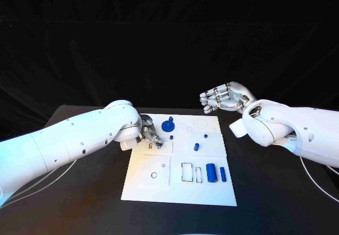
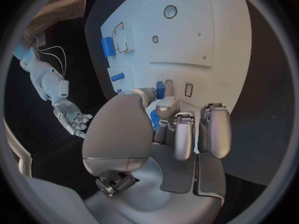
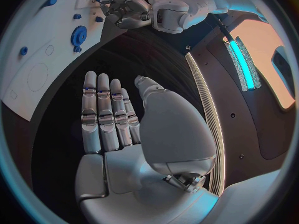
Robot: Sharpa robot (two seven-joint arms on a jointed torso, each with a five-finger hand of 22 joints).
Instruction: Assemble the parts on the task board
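1. The black table (image 1: 84, 196) carries the task board (image 1: 180, 193), a white plate lying flat in front of me, placed centrally so either arm can reach it.
2. My right hand (image 1: 225, 98) hangs above the table beyond the board's far right corner, well apart from every part. Its fingers (image 3: 102, 117) are extended, close side by side, with nothing in them; I judge it parked there to keep out of the working area.
3. My left hand (image 1: 150, 133) is above the board's left-centre area. Its fingers (image 2: 187, 132) curl toward the thumb, and a small blue part (image 2: 161, 88) sits right at the tips beside a rectangular slot (image 2: 189, 89). Whether I am pinching that part or only touching it, I cannot tell.
4. A blue gear (image 1: 168, 126) stands on the board just beyond my left hand, apparently already seated.
5. A large blue cylinder (image 1: 211, 171) and a slimmer blue pin (image 1: 223, 174) lie side by side near the board's right edge, beside empty outlined recesses; in my judgement, not yet assembled.
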